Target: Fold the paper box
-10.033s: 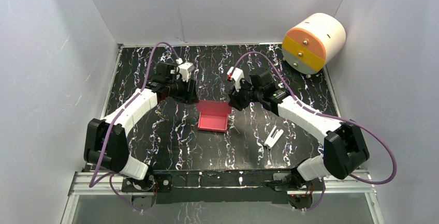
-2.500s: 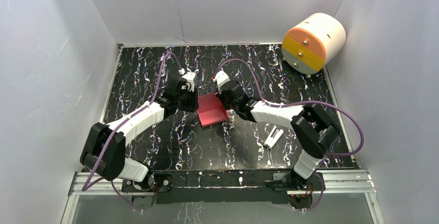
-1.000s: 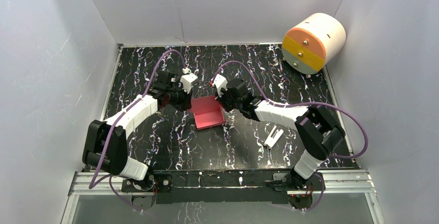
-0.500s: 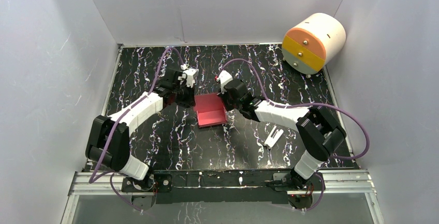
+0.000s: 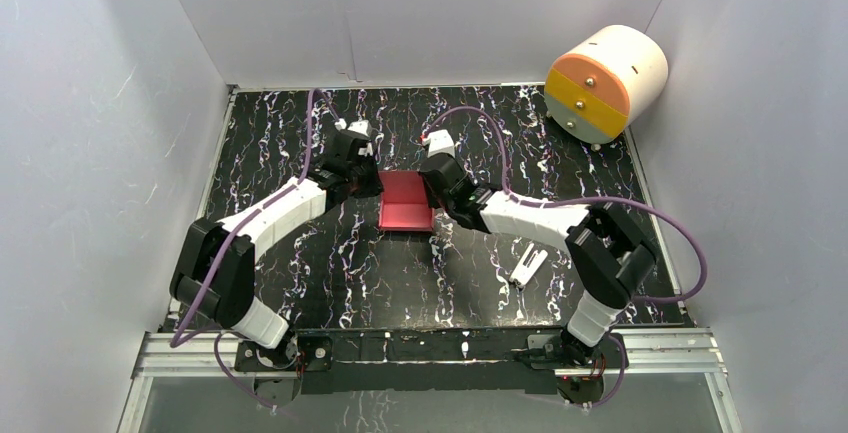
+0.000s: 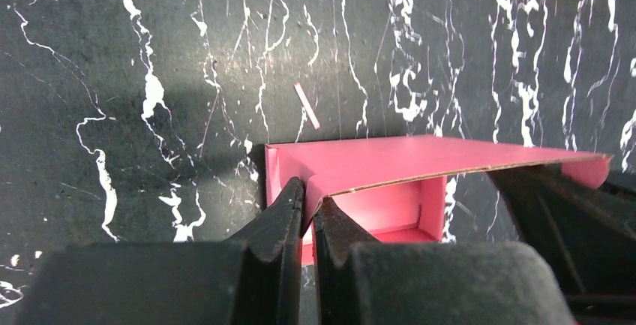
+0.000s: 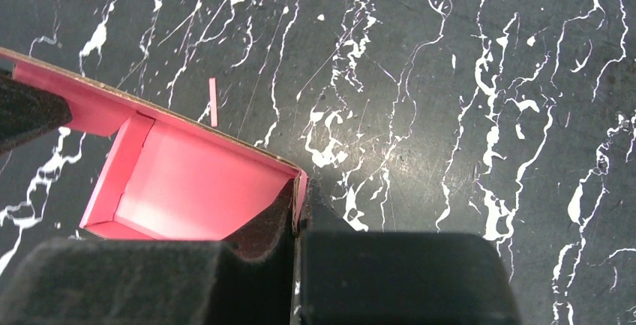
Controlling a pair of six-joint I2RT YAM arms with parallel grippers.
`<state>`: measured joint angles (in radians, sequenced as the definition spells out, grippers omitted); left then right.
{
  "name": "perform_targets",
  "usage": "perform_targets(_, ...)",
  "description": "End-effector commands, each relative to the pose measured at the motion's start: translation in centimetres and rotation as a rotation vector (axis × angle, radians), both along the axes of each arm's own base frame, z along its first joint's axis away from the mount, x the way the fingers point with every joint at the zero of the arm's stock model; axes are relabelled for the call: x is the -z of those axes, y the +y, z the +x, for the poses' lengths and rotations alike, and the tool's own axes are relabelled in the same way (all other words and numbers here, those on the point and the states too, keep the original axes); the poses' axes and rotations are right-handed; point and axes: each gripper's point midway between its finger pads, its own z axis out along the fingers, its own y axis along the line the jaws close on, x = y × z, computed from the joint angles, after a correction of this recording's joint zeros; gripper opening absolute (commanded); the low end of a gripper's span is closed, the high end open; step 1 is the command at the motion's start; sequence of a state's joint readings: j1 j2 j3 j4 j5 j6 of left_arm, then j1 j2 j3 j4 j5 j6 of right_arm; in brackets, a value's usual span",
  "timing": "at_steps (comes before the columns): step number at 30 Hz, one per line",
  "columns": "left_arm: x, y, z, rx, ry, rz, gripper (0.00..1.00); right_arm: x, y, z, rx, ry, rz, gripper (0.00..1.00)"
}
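The paper box [image 5: 405,203] is a small pink-red shallow box held between both arms at the middle of the black marbled table. My left gripper [image 5: 368,185] is shut on the left side flap of its raised lid; in the left wrist view the fingertips [image 6: 307,194] pinch the card where the box [image 6: 420,164] has its long wall standing and the floor showing behind. My right gripper [image 5: 432,189] is shut on the right side flap of the lid; in the right wrist view the gripper [image 7: 298,203] clamps the corner of the box [image 7: 195,182], whose open inside faces the camera.
A big white-and-orange cylinder [image 5: 605,83] stands at the back right corner. A small white clip-like piece [image 5: 527,265] lies right of centre near the right arm. A thin pink scrap [image 6: 306,106] lies on the table beyond the box. Grey walls enclose three sides.
Both grippers have carried the box a little toward the back and squared it to the table. The left wrist has swung round to the lid's left side flap.
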<state>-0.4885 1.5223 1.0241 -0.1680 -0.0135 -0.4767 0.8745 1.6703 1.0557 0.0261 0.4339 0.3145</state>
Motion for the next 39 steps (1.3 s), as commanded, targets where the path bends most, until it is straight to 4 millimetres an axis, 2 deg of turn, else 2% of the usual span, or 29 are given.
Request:
perform_targets(1,-3.1,-2.1,2.8,-0.128,-0.108,-0.144,0.00,-0.9,1.1,1.1,0.133,-0.006,0.077,0.00)
perform_targets(11,-2.0,-2.0,2.6,-0.149,-0.145,-0.171,0.00,-1.4,0.8,2.7,0.293,-0.042,0.152,0.00)
perform_targets(14,-1.5,-1.9,2.3,-0.151,-0.145,-0.179,0.00,-0.7,0.9,2.8,0.318,-0.032,0.168,0.01)
perform_targets(29,0.5,-0.9,-0.5,-0.129,-0.126,-0.186,0.00,3.4,-1.4,1.0,0.421,0.042,0.173,0.01)
perform_targets(34,1.3,0.1,-1.8,-0.136,-0.125,-0.177,0.01,4.2,-2.2,0.0,0.420,0.051,0.204,0.07)
perform_targets(39,1.7,0.5,-2.4,-0.133,-0.121,-0.160,0.01,3.8,-2.0,-0.2,0.382,0.044,0.202,0.11)
